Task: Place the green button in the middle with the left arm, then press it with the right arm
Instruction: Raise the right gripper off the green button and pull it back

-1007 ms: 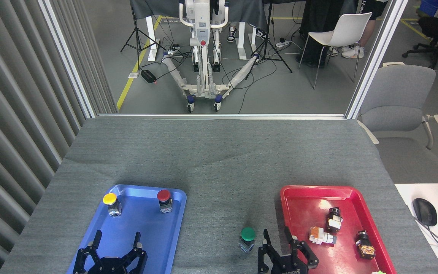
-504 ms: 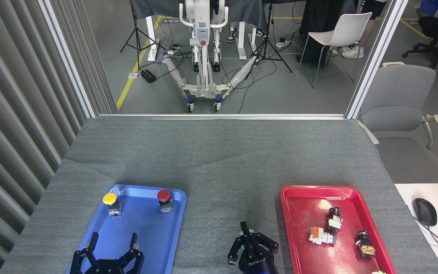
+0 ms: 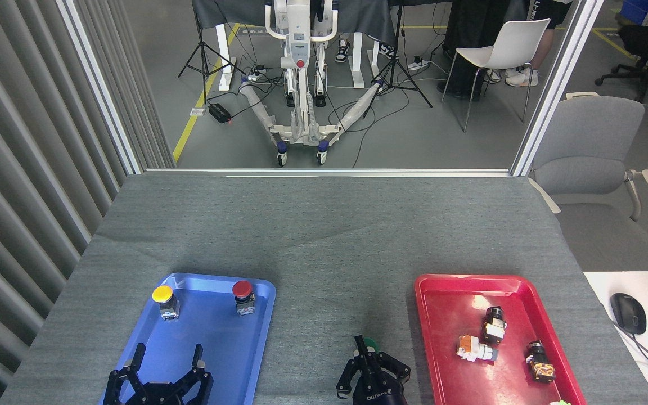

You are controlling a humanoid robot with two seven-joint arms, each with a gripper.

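Green button (image 3: pixel 370 343) stands on the bare grey cloth of the desk (image 3: pixel 324 236), in the middle (image 3: pixel 335 315) between the blue tray (image 3: pixel 217 349) and the red tray (image 3: pixel 453 304). Only a sliver of its green cap shows, since my right gripper (image 3: pixel 373 368) sits right over it, its jaws drawn in together with one finger (image 3: pixel 360 344) pointing forward beside the cap. Whether that finger touches the cap I cannot tell from here. My left gripper (image 3: pixel 166 365) hangs over the near end of the blue tray with its jaws released and spread wide, holding nothing. Farther back on the blue tray stand the yellow button (image 3: pixel 163 297) and the red button (image 3: pixel 242 292), upright and well apart from each other. In the red tray lie three small switch parts (image 3: pixel 493 325), scattered toward its right half. At the right edge, on a white surface, lies a black mouse (image 3: pixel 628 313).
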